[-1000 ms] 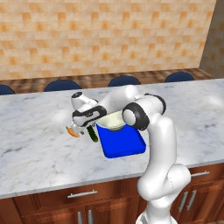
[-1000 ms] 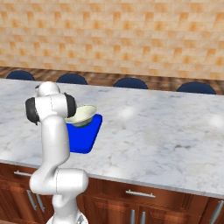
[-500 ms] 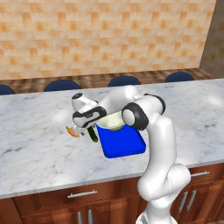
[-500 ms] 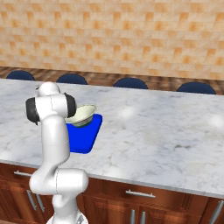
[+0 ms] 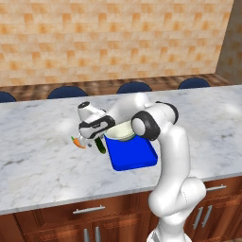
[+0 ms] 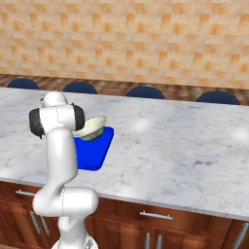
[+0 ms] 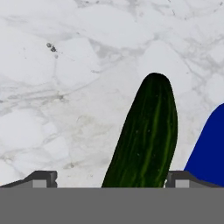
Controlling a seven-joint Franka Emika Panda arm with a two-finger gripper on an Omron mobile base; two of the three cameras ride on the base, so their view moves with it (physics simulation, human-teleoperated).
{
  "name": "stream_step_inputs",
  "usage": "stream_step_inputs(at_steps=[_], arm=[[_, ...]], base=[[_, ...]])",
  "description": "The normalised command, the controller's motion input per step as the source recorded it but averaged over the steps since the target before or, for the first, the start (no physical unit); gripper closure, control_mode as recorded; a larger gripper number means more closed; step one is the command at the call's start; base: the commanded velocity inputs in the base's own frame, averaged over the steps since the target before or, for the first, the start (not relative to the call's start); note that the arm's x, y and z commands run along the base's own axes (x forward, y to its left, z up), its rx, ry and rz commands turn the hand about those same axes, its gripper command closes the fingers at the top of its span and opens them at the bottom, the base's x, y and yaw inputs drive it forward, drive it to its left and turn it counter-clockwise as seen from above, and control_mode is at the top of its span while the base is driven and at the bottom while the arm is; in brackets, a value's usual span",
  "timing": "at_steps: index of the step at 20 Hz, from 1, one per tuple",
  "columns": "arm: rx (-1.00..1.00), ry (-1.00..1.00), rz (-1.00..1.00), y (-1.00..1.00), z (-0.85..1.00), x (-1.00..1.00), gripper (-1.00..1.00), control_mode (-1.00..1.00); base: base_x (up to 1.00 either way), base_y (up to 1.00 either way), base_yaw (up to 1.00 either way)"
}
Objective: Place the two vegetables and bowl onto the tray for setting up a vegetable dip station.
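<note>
The dark green cucumber lies on the marble counter just left of the blue tray, also seen as cucumber. My gripper hangs over it, open, one fingertip well clear on the left and the other close against its right side. The gripper sits low at the tray's left edge. The small orange carrot lies on the counter just left of the hand. The cream bowl rests at the tray's far end, tilted; from the other side the bowl overlaps the tray.
The marble counter stretches wide to the left and right of the tray. Several dark blue stool tops line its far edge below a tiled wall. Wooden drawers run under the near edge.
</note>
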Motion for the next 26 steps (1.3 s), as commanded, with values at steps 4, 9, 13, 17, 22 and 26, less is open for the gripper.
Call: stream_step_inputs(at_steps=[4, 9, 13, 17, 22, 26], arm=[[0.0, 0.0, 0.0, 0.0, -0.06, 0.0, -1.0, -1.0], [0.0, 0.0, 0.0, 0.0, -0.05, 0.0, -1.0, -1.0], [0.0, 0.0, 0.0, 0.0, -0.09, 0.0, 1.0, -1.0], [0.03, 0.0, 0.0, 0.0, -0.12, 0.0, 1.0, -1.0], [0.04, 0.0, 0.0, 0.0, -0.07, 0.0, 1.0, -1.0], [0.05, 0.0, 0.0, 0.0, 0.05, 0.0, 1.0, -1.0]], base=[[0.0, 0.0, 0.0], [0.0, 0.0, 0.0], [0.0, 0.0, 0.0], [0.0, 0.0, 0.0], [0.0, 0.0, 0.0], [0.0, 0.0, 0.0]])
